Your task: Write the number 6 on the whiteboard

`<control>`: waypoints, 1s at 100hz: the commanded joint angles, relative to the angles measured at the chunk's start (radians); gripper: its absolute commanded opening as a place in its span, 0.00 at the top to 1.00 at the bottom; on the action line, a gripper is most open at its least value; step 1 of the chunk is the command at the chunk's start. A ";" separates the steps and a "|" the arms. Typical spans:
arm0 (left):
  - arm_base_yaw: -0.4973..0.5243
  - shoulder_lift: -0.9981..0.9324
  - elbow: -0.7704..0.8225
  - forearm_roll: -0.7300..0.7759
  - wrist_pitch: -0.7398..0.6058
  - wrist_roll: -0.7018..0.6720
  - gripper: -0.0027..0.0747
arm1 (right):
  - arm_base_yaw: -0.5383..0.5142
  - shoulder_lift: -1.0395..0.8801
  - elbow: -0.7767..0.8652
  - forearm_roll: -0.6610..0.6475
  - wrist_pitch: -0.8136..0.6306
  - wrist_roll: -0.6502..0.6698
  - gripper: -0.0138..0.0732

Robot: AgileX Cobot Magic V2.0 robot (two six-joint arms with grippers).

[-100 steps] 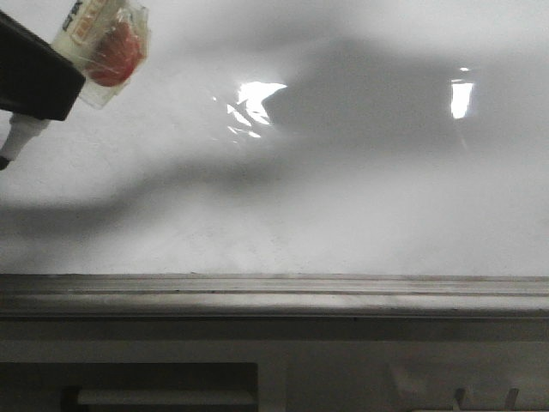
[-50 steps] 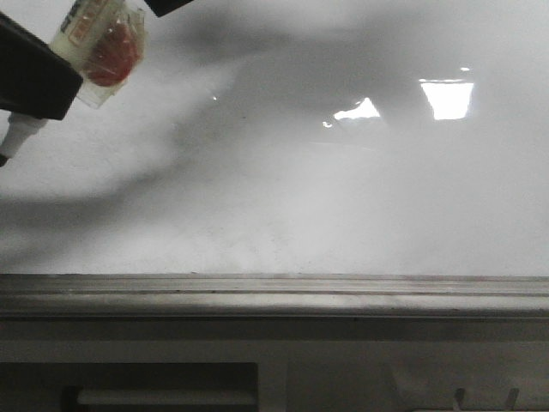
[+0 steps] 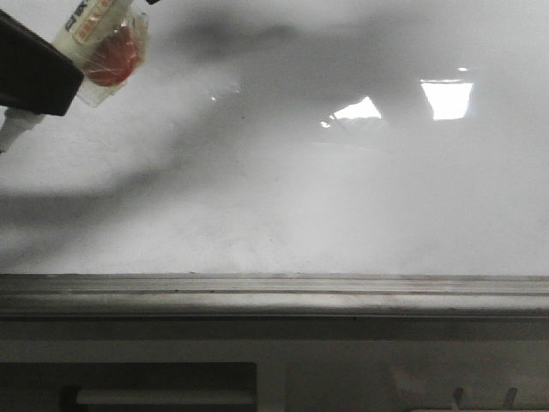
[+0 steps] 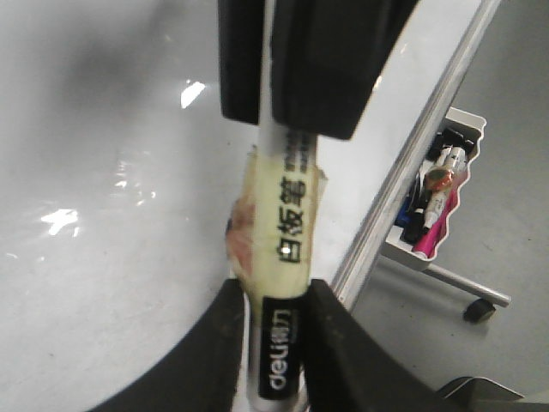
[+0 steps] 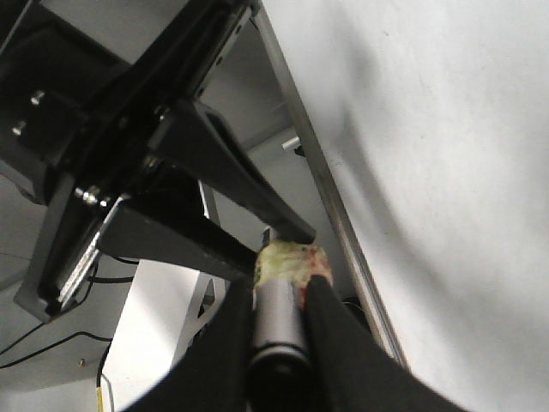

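The whiteboard [image 3: 343, 197] fills the front view; the number 6 does not show on it, only faint smudges. A white marker [image 4: 287, 232] wrapped in yellowish tape is held at both ends. My left gripper [image 4: 273, 296] is shut on its labelled end. My right gripper [image 5: 281, 287] is shut on its dark grey end [image 5: 279, 322]. The right gripper's black fingers [image 4: 309, 69] show beyond the tape in the left wrist view. In the front view the taped marker [image 3: 99, 43] sits at the top left beside a black finger of my right gripper, away from the board's middle.
A grey metal rail [image 3: 274, 292] runs along the board's bottom edge. Bright light reflections [image 3: 446, 96] lie on the glossy surface. A white tray [image 4: 467, 129] holding several markers stands on a wheeled frame [image 4: 476, 309] past the board's edge.
The light reflections shifted right on the board and the arm shadows moved. A dark fingertip at the top edge rose almost out of the front view. The marker edged slightly upward.
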 commanded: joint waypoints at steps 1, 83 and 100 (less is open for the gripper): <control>0.000 -0.013 -0.031 -0.057 -0.063 -0.001 0.54 | -0.002 -0.064 -0.023 0.061 0.005 -0.027 0.89; 0.415 -0.256 0.093 -0.324 -0.140 -0.006 0.41 | -0.002 -0.832 0.742 -0.043 -0.953 -0.032 0.89; 0.415 -0.256 0.093 -0.341 -0.140 -0.006 0.41 | -0.002 -0.779 0.742 -0.043 -1.055 -0.032 0.89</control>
